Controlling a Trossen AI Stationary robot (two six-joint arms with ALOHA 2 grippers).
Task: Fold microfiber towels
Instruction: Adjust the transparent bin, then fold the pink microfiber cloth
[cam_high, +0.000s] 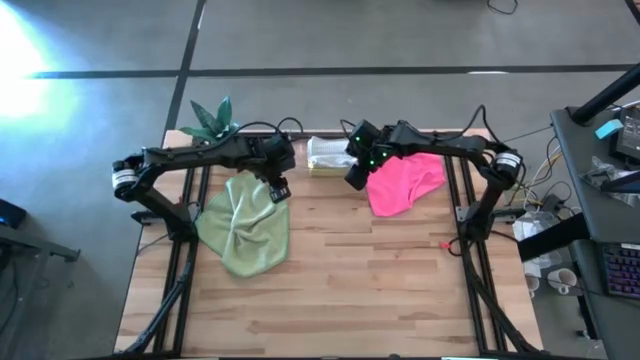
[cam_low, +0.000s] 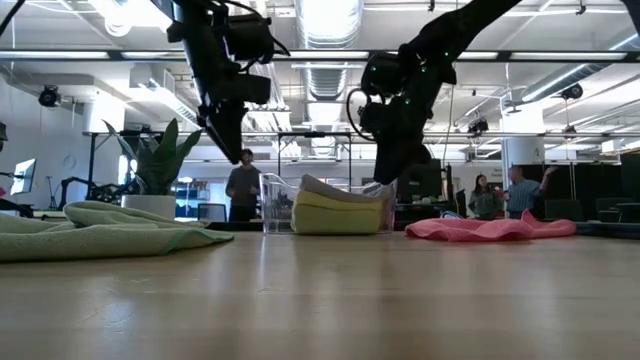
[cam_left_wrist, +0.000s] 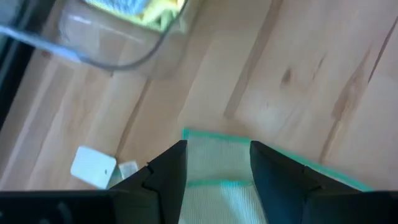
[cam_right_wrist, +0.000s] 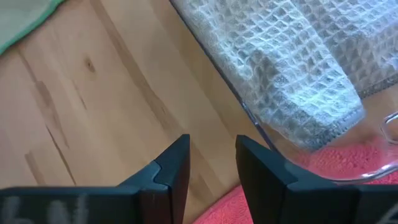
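Sage green towel (cam_high: 246, 224) lies rumpled at table left, its corner under the left gripper (cam_high: 279, 190), fingers parted and empty; right gripper (cam_high: 355, 176), likewise parted and empty, hovers beside the pink towel (cam_high: 405, 181); pinching only the hemmed corner should serve best.

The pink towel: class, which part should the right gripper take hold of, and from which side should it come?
Likely the pink towel's thin edge nearest the right gripper, approached from above. The towel lies crumpled but low on the table, so only a top-down pinch on a raised fold or hem gets fingers around cloth. That edge lies just beside the open gripper, clear of the bin.
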